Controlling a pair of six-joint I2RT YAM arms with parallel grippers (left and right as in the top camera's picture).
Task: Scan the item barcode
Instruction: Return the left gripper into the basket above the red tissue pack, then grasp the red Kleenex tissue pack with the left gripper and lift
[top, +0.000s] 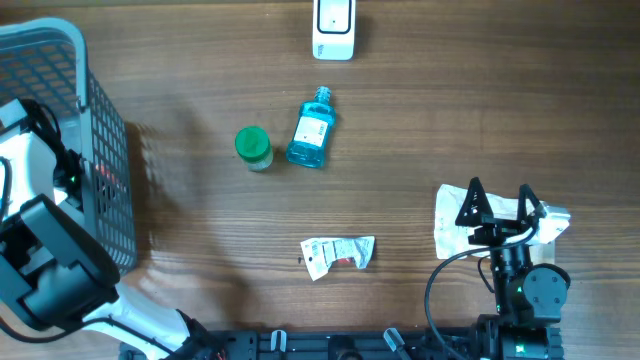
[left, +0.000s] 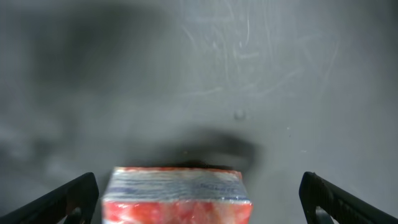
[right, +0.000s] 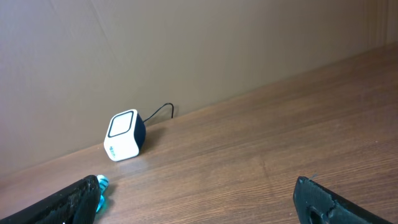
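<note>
A red and white box (left: 177, 193) lies on the grey floor of the basket (top: 100, 110), seen in the left wrist view. My left gripper (left: 199, 182) hangs over it, open; the left finger stands close beside the box and the right finger is far off. On the wood lie a blue bottle (top: 311, 131), a green-lidded jar (top: 252, 146) and a crumpled wrapper (top: 338, 254). The white scanner (top: 333, 28) stands at the table's far edge, and also shows as the scanner (right: 124, 143). My right gripper (top: 498, 200) is open near the front right, with nothing between its fingers.
A white packet (top: 452, 228) lies under my right arm. The basket's mesh wall stands tall at the left. The scanner's cable (right: 160, 112) runs along the back wall. The blue bottle's cap (right: 103, 186) peeks beside my right gripper's left finger.
</note>
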